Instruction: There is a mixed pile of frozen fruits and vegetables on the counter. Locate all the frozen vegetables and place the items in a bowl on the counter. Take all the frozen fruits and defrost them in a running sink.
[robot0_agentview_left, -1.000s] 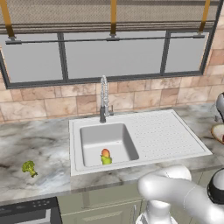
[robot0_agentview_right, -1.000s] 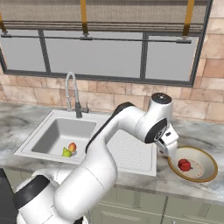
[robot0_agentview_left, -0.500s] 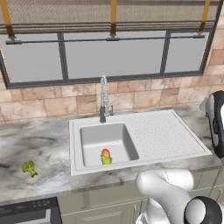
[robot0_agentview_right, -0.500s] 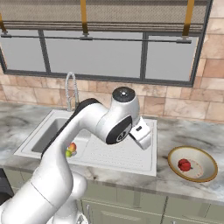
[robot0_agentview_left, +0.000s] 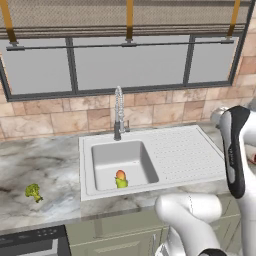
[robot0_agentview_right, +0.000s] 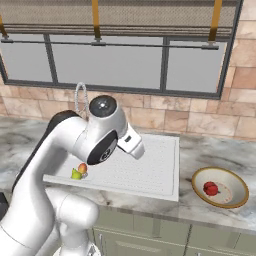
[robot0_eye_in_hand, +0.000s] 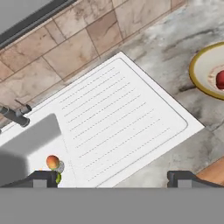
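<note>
A green broccoli lies on the marble counter, left of the sink. In the basin the orange-red fruit rests against the yellow-green fruit; they appear again in the right base view as an orange-red fruit and a yellow-green fruit. The tan bowl on the right holds the small red piece. My gripper hangs open and empty over the drainboard, with the orange-red fruit by its left tip and the bowl at upper right.
A tall chrome spring faucet stands behind the basin, its base at the hand view's left edge. My arm arches over the sink's right half. A tiled wall and window run behind the counter.
My arm has swung left, from over the bowl to over the drainboard. The red piece stays in the bowl. The jaws stay open.
</note>
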